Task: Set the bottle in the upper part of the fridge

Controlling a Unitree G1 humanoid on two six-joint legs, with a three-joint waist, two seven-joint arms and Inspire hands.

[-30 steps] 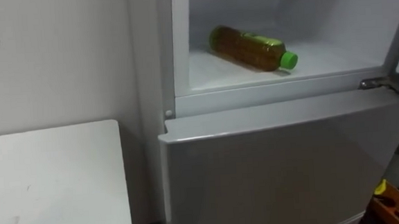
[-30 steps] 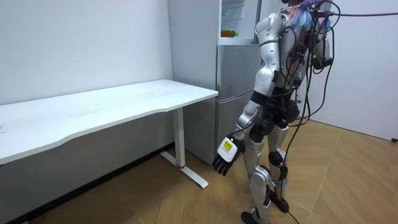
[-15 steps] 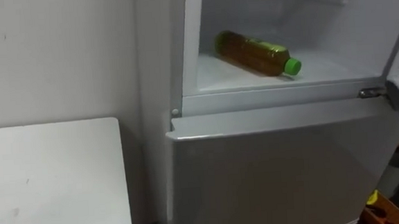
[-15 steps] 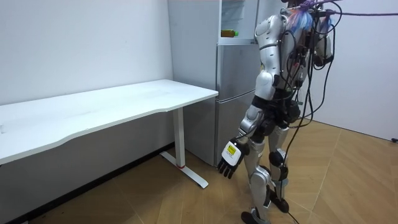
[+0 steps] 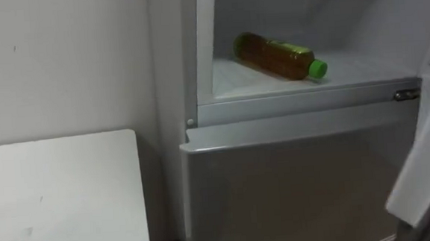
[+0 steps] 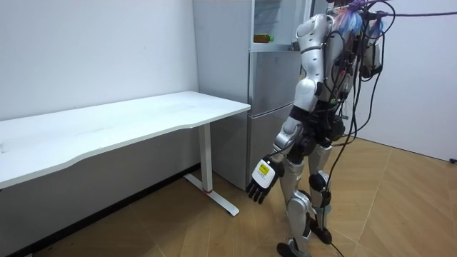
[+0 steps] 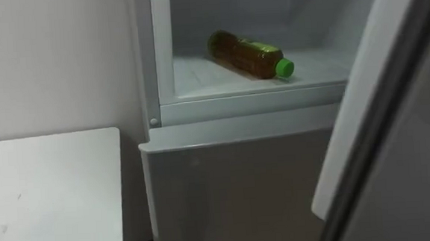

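The bottle [image 5: 274,55] lies on its side on the shelf [image 5: 235,78] of the upper fridge [image 5: 203,54], toward the shelf's left side, with its green cap [image 5: 317,68] pointing at the front edge. Lying flat it cannot topple, though it might roll. Its label [image 5: 294,52] is green, and the print is too small to read. My left hand [image 6: 260,183] hangs released beside my leg, holding nothing. The upper door [image 7: 363,104] stands partly across the opening's right side, so I judge the placing done and only closing left. The desk [image 5: 55,197] sits just left of the fridge.
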